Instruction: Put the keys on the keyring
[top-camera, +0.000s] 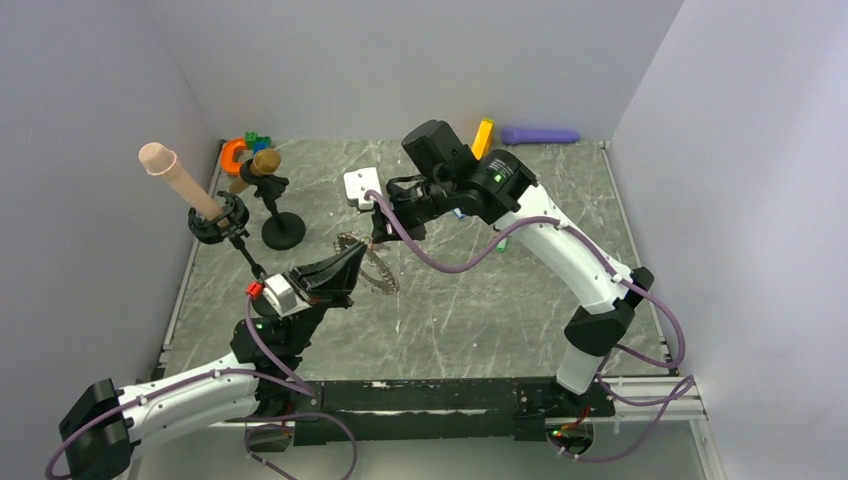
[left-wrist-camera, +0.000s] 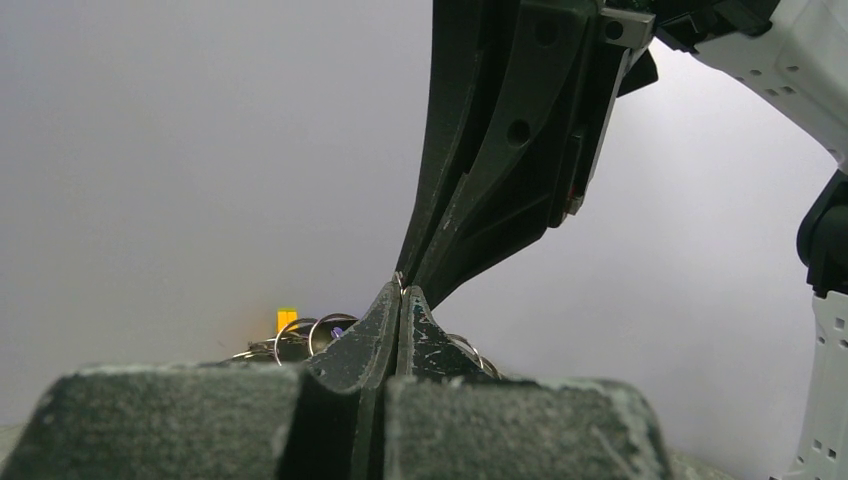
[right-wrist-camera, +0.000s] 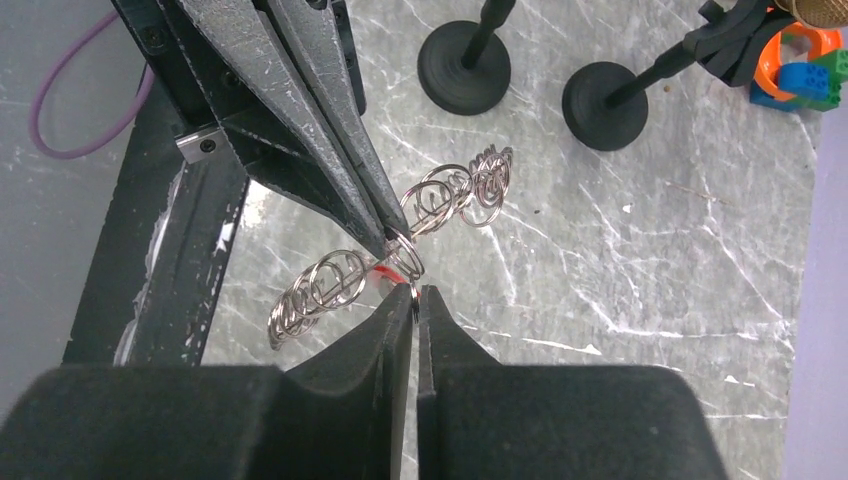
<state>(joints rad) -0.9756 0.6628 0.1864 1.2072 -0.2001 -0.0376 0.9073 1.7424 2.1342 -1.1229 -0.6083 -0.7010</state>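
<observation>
Hard to see: the red key (right-wrist-camera: 384, 271) is mostly hidden behind my tips, only a sliver of plastic shows btwn loops. The keyring (right-wrist-camera: 445, 193) is a floppy chain of thin silver wire rings, trailing both ways from my tips over the grey marbled table (right-wrist-camera: 620, 260). My L gripper (right-wrist-camera: 392, 243) has jaws pressed tight, pinching one ring. My R gripper (right-wrist-camera: 415, 293) has jaws nearly together w/ a thin slit, tips touching a ring. Can't tell if gripped.

Grey marbled table (top-camera: 480, 310), with things at its far side.
Two round black stand bases (top-camera: 283, 232) stand far left; a purple cylinder (top-camera: 540, 135) and an orange block (top-camera: 483, 138) are at the far edge.
</observation>
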